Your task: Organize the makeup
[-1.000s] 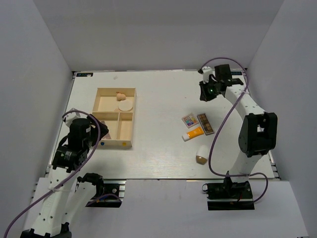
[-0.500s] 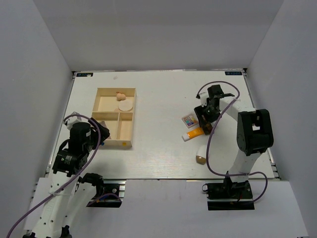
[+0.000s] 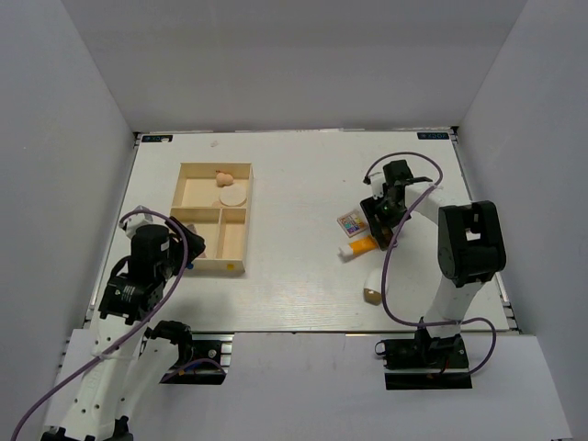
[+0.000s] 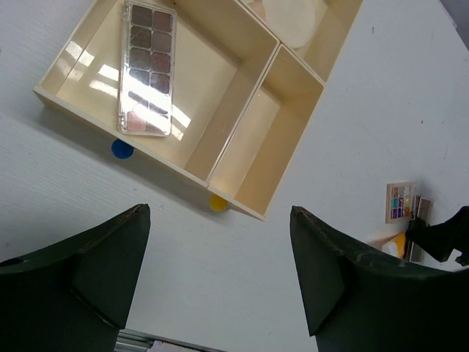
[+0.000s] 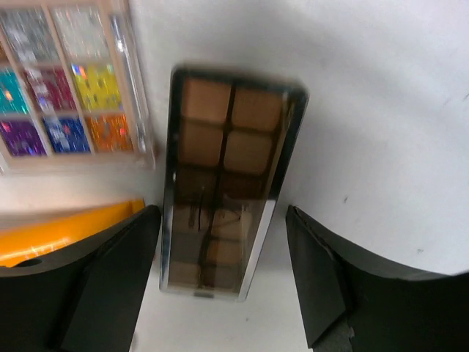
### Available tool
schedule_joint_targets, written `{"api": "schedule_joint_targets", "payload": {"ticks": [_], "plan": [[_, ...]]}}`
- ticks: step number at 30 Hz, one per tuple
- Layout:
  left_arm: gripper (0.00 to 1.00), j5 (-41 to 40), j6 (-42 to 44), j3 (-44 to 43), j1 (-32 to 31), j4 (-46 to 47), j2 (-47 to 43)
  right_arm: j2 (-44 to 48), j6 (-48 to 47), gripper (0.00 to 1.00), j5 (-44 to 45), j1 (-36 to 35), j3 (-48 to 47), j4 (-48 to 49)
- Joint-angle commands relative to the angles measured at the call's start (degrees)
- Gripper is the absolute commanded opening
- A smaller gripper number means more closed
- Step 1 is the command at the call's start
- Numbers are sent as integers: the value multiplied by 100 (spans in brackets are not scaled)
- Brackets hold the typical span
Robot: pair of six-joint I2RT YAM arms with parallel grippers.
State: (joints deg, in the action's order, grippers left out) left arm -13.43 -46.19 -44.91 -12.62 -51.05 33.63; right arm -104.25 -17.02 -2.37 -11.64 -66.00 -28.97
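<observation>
My right gripper (image 5: 222,213) is open, low over the table, its jaws either side of a brown rectangular palette (image 5: 223,191) without touching it. A square multicolour palette (image 5: 62,88) and an orange tube (image 5: 58,235) lie just left of it. From above, the right gripper (image 3: 378,224) hides most of that palette, and a white-tan egg shape (image 3: 372,296) lies nearer the front. My left gripper (image 4: 220,211) hangs open and empty near the wooden box (image 4: 242,103). The box holds another brown palette (image 4: 149,67), a round puff (image 3: 232,197) and a peach sponge (image 3: 223,176).
The box (image 3: 187,264) has blue (image 4: 122,149) and yellow (image 4: 218,202) dots on its front wall. Grey walls close in the white table on three sides. A purple cable (image 3: 390,266) loops beside the right arm.
The right arm swung from the far back right down to the palettes and its gripper opened around the brown one. The left arm shifted only slightly.
</observation>
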Motion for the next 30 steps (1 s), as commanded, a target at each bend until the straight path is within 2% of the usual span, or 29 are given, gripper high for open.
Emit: {"api": "schedule_joint_targets", "payload": {"ticks": [1, 6, 11, 12, 15, 18, 25, 30], "plan": [[87, -10, -39, -27, -30, -90, -110, -271, 102, 72, 52, -14, -264, 164], [86, 7, -48, -18, -30, -99, -102, -526, 128, 58, 44, -22, -344, 225], [86, 16, -39, -45, -30, -63, -76, -544, -29, 24, -70, -5, -195, 190], [86, 16, -39, -62, -30, -55, -84, -501, -126, 11, -157, -5, -186, 164], [86, 86, -21, -45, -30, 42, -128, -299, -670, 1, -579, -22, -255, -29], [86, 174, 5, -45, -30, 182, -172, -149, -1049, 0, -878, -32, -720, -152], [86, 271, 40, -97, -30, 376, -348, -140, -1804, 0, -2335, -303, -2100, -943], [86, 446, 67, -62, -30, 560, -462, -210, -2025, 0, -3013, -1146, -2636, -1102]]}}
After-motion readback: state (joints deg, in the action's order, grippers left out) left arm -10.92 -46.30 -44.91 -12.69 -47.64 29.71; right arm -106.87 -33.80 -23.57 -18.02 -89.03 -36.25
